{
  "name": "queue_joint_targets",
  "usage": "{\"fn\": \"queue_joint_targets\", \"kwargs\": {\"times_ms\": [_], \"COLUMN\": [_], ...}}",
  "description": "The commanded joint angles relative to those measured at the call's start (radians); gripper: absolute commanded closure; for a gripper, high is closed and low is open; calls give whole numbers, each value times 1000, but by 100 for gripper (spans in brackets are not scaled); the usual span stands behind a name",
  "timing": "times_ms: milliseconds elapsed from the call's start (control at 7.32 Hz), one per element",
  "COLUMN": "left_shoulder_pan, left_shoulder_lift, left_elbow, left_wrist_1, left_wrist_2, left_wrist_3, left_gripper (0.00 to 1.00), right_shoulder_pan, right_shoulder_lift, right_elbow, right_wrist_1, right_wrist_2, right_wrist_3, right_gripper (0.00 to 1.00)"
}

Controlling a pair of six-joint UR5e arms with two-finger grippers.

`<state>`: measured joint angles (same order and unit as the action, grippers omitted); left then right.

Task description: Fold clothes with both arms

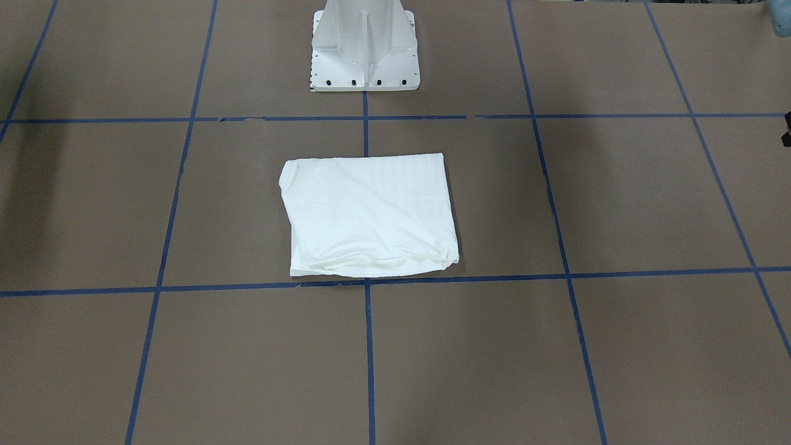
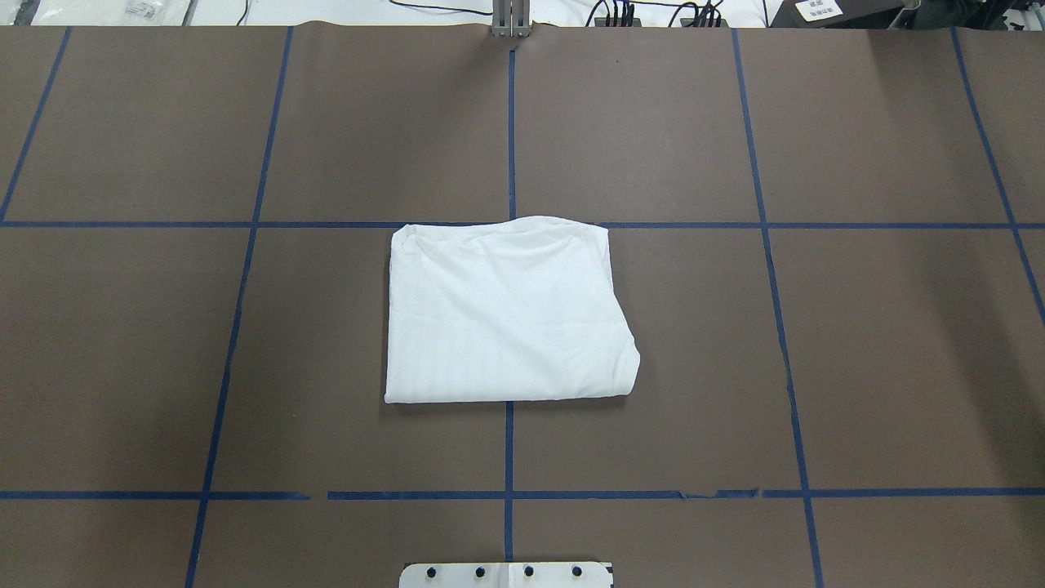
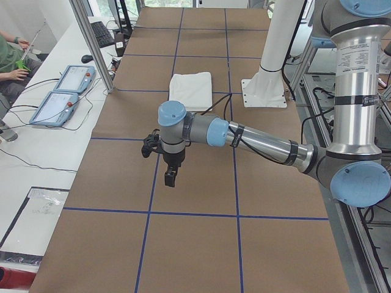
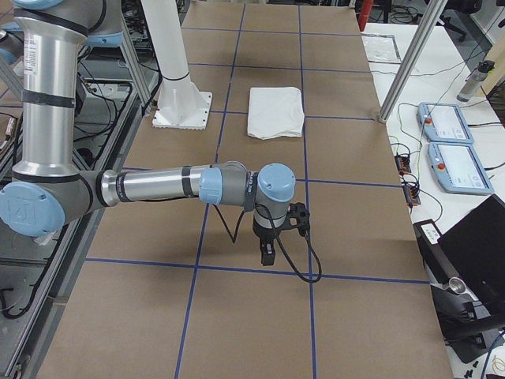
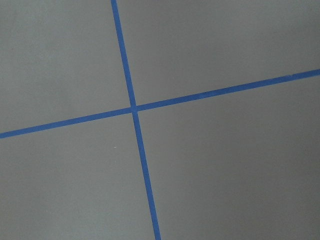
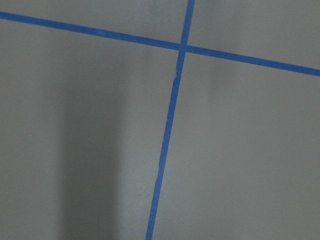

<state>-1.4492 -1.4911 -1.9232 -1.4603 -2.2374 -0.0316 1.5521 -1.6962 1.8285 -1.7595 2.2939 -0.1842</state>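
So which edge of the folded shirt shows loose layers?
The shirt's edge farthest from the pedestal: rumpled stacked layers show there; the nearest edge is one clean fold.

The table is big and brown. Blue tape lines cross it and make squares. Soft dark shadows lie on it. A white desk stands beside the table. Two flat screens, a black keyboard and thin wires lie on it. A silver post stands at the table's edge. A person in green sits at the desk. A grey bottle stands there too.
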Motion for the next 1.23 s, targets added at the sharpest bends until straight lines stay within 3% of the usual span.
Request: {"fn": "queue_joint_targets", "kwargs": {"times_ms": [0, 273, 1093], "left_shoulder_pan": [-40, -190, -201], "left_shoulder_lift": [58, 130, 147], "left_elbow": [7, 6, 20], "left_wrist_1": [-11, -12, -8], "left_wrist_2": [-1, -31, -44], "left_wrist_3": [121, 260, 260], "left_gripper": [0, 0, 0], "right_shoulder_pan": [0, 0, -1], "right_shoulder_lift": [0, 0, 0], "right_elbow": [3, 6, 6], "right_wrist_1": [0, 0, 0], "right_wrist_2": [1, 2, 6], "right_wrist_3": [3, 3, 9], "right_gripper": [0, 0, 0]}}
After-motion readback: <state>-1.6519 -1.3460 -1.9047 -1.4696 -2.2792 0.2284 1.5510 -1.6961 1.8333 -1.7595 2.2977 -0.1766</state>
